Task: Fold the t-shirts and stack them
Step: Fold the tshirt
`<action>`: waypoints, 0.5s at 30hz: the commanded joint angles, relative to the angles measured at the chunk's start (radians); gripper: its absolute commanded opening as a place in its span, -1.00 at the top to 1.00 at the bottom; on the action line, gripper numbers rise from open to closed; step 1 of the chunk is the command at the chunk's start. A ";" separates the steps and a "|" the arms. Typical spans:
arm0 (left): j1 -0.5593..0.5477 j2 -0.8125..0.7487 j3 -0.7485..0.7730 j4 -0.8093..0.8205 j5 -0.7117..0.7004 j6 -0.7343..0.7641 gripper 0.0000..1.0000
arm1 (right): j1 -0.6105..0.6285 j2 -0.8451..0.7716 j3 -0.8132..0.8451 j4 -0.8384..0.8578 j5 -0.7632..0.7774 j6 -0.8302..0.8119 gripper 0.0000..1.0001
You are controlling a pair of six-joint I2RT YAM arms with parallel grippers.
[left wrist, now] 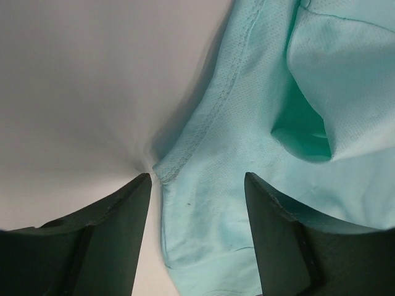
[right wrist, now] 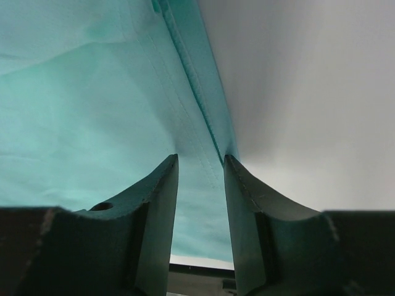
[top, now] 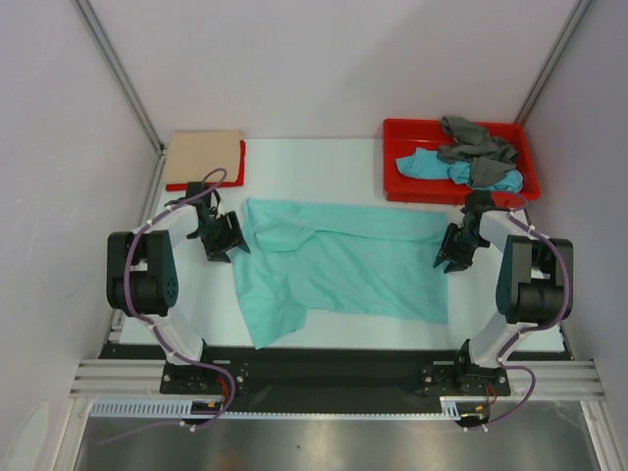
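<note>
Mint-green t-shirt (top: 339, 265) lies spread across the middle of the white surface (top: 314, 162), between the two arms. Its near left part reaches down toward the dark rail at the arms' bases, and a fold runs slantwise across its upper half. The left edge of the cloth sits just under the left pincer (top: 221, 240), the right edge just under the right pincer (top: 453, 253).

In the left wrist view the two fingers (left wrist: 111, 216) stand wide apart, clamping nothing. A stitched hem corner of the shirt lies between them, close to the left finger, with bare surface to its left.

In the right wrist view the fingers (right wrist: 157, 203) are only narrowly apart. The shirt's hemmed edge runs straight into the gap between them, cloth to the left and bare surface to the right. They do not look pressed onto the cloth.

Open surface remains behind the shirt, up to the back wall, and in a strip on each side.

At the far right a red tray (top: 392, 162) holds a crumpled grey t-shirt (top: 476, 142) on top of a turquoise-blue t-shirt (top: 427, 165). At the far left corner a folded beige t-shirt (top: 204, 155) lies flat on a red t-shirt (top: 240, 162), which shows along its right and near edges. Pale walls with grey frame bars close in the space on three sides.
</note>
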 commanded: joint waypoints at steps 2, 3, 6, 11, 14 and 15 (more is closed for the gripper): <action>0.011 -0.025 -0.013 0.026 0.019 -0.032 -0.36 | 0.005 -0.051 -0.019 0.033 0.006 0.022 0.17; 0.011 -0.013 -0.013 0.027 0.030 -0.032 -0.35 | 0.005 -0.046 -0.021 0.030 0.009 0.020 0.17; 0.016 0.010 -0.018 0.029 0.033 -0.037 -0.28 | 0.008 -0.031 -0.027 0.028 0.012 0.022 0.17; 0.031 0.018 -0.025 0.041 0.036 -0.046 -0.10 | 0.008 -0.028 -0.021 0.022 0.036 0.006 0.24; 0.029 0.024 -0.029 0.046 0.039 -0.043 0.02 | 0.007 -0.023 -0.013 0.013 0.052 -0.003 0.37; 0.031 0.026 -0.033 0.049 0.038 -0.046 0.03 | 0.007 -0.020 -0.010 0.010 0.052 -0.009 0.40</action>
